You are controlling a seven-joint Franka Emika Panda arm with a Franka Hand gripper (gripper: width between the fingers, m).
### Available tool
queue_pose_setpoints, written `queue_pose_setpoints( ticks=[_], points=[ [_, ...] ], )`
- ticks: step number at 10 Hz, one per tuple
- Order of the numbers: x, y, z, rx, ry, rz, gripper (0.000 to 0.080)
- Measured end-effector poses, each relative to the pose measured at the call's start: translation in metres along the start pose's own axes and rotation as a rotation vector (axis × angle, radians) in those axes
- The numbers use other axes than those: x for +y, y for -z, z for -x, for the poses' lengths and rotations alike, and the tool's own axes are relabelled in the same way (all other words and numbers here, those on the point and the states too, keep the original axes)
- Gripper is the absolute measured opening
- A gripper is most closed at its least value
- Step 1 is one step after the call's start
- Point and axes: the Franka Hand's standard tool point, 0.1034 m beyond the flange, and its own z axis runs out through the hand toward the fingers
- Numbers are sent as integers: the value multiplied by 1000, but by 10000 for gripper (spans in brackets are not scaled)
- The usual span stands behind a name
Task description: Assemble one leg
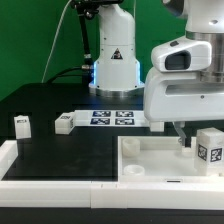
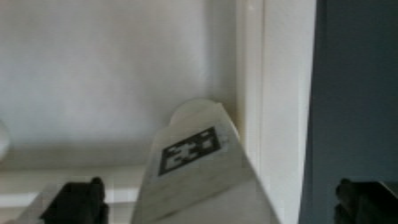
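Observation:
A white leg [image 1: 208, 150] with a black-and-white tag stands at the right end of the large white tray [image 1: 150, 165], on the exterior view's right. My gripper [image 1: 190, 135] hangs just over it. In the wrist view the leg [image 2: 192, 150] lies between my two dark fingertips [image 2: 75, 200], with a gap showing on each side of it. The gripper [image 2: 219, 205] is open and not touching the leg. The tray's pale floor [image 2: 107, 80] and rim fill the space behind the leg.
Two more small white legs [image 1: 22, 124] [image 1: 65, 122] stand on the black table at the exterior view's left. The marker board [image 1: 112, 117] lies in front of the arm's base. A white border [image 1: 40, 170] runs along the near edge.

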Motion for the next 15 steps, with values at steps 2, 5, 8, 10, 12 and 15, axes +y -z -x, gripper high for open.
queue_pose_setpoints(
  ticks=[2,5,8,10,12,15],
  points=[
    [3,0,0,-2,189,19,649],
    [4,0,0,-3,244,21,555],
    [4,0,0,-3,227,21,288],
    [4,0,0,-1,92,17,288],
    [3,0,-1,5,-196,-7,288],
    [10,0,0,2,-571,-3,290]
  ],
)
